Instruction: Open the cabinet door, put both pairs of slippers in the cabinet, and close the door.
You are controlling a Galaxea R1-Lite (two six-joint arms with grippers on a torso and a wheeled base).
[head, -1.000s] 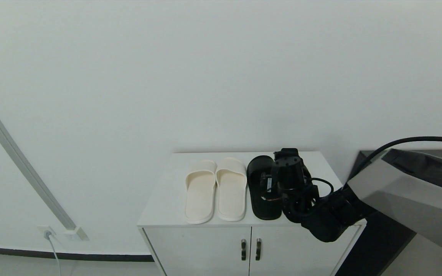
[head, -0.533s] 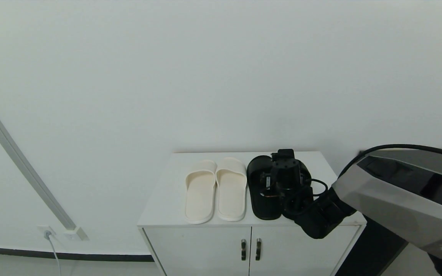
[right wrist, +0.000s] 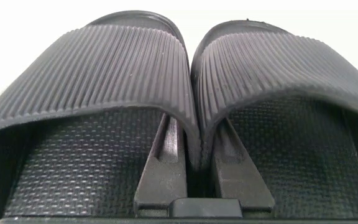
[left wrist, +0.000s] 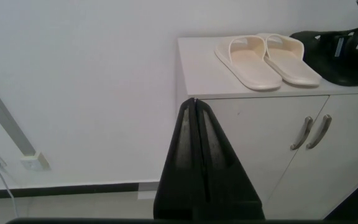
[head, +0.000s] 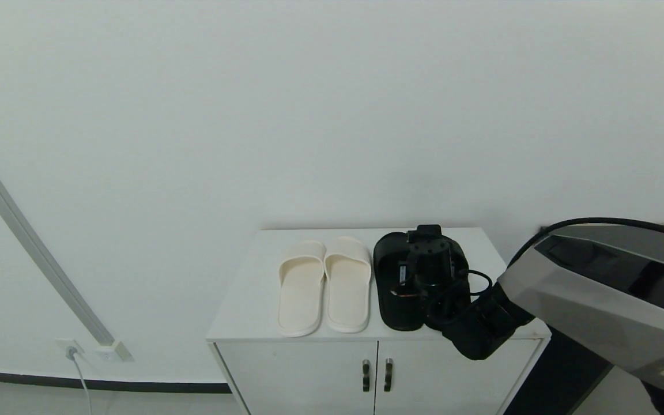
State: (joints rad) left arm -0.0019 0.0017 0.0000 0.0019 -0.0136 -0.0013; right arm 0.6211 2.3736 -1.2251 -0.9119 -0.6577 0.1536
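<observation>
Atop the cabinet (head: 240, 314), ribbed black slippers (right wrist: 120, 68), inner straps in tight pinch of right tool (right wrist: 197, 134).

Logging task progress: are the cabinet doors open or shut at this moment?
Shut. Both cabinet doors lie flush under the top, their handles side by side at the closed seam.
</observation>
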